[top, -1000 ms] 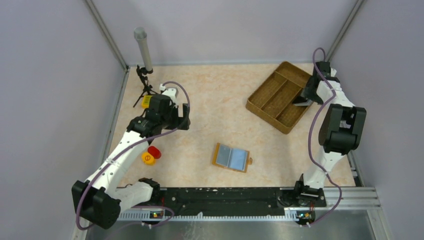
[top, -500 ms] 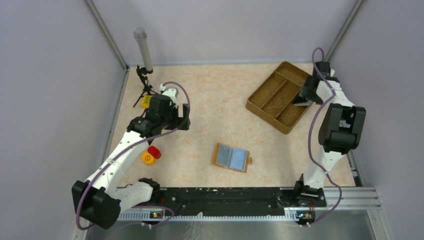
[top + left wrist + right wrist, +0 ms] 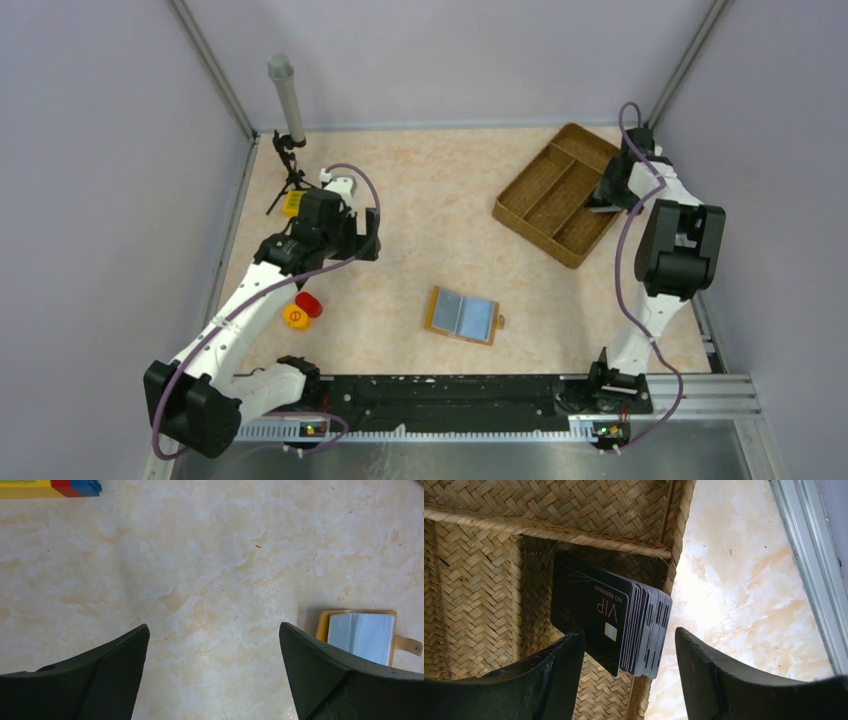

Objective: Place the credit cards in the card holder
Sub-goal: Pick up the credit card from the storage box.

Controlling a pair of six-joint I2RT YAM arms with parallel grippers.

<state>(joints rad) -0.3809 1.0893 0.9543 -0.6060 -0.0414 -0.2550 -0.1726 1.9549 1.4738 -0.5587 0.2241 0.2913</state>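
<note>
The credit cards [image 3: 594, 607] are a stack of several, a black "VIP" card facing me, standing on edge in the corner of the woven tray's right compartment; in the top view they [image 3: 601, 206] show as a dark sliver. My right gripper [image 3: 629, 632] is open and straddles the stack's lower end, with a gap to the right finger [image 3: 724, 680]. The card holder [image 3: 462, 315] lies open on the table centre, orange-tan with light blue inside. It shows at the lower right in the left wrist view [image 3: 361, 635]. My left gripper [image 3: 214, 625] hangs open over bare table, left of the holder.
The brown woven tray [image 3: 540, 180] sits at the back right, close to the metal frame rail [image 3: 809, 570]. A yellow-red-blue toy block [image 3: 50, 487] lies beyond the left gripper. Red and yellow round pieces [image 3: 302, 310] lie near the left arm. A grey tube on a tripod [image 3: 288, 100] stands at the back left.
The right arm has shifted slightly over the tray's right edge, with its jaws a touch wider. The left arm and the card holder have not moved.
</note>
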